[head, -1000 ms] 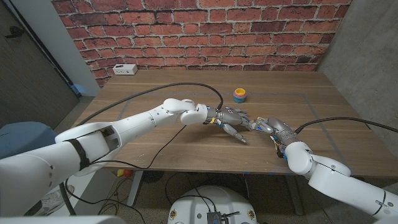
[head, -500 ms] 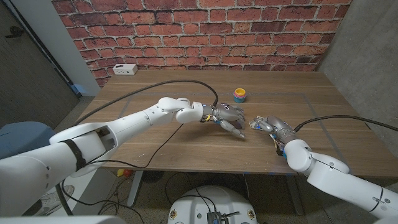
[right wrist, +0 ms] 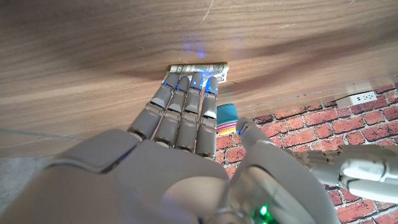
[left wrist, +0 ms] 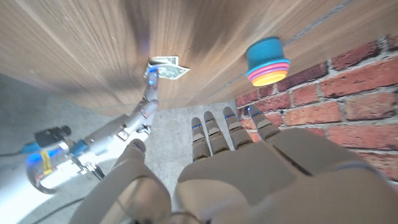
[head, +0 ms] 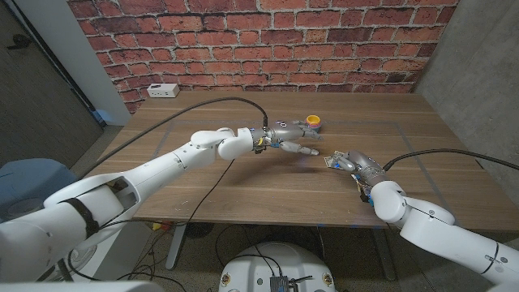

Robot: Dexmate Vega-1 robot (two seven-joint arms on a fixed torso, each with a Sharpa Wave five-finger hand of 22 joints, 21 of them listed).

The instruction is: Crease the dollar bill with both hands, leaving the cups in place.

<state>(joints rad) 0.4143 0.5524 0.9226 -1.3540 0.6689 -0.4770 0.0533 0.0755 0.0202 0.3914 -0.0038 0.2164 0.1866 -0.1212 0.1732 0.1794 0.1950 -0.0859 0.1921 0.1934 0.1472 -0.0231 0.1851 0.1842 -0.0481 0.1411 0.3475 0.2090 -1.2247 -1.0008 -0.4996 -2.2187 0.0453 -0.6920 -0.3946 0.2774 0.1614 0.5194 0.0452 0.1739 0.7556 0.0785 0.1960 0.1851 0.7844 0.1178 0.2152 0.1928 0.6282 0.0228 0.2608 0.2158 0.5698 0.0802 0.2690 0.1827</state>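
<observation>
Left hand (head: pixel 290 139) lifted off toward cups (head: pixel 312 123) at twelve o'clock, spread, empty. Right hand (head: pixel 350 164) flat-fingered on bill (head: pixel 332 161): flimsy, slippery; pin edges.

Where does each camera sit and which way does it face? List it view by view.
Head: on the robot's head, looking down on the table; both arms, left hand and right hand show.
Left wrist: behind the left hand, facing the dollar bill and cups.
Right wrist: behind the right hand, whose fingertips reach the dollar bill.
Shared: all three show the dollar bill and cups.
</observation>
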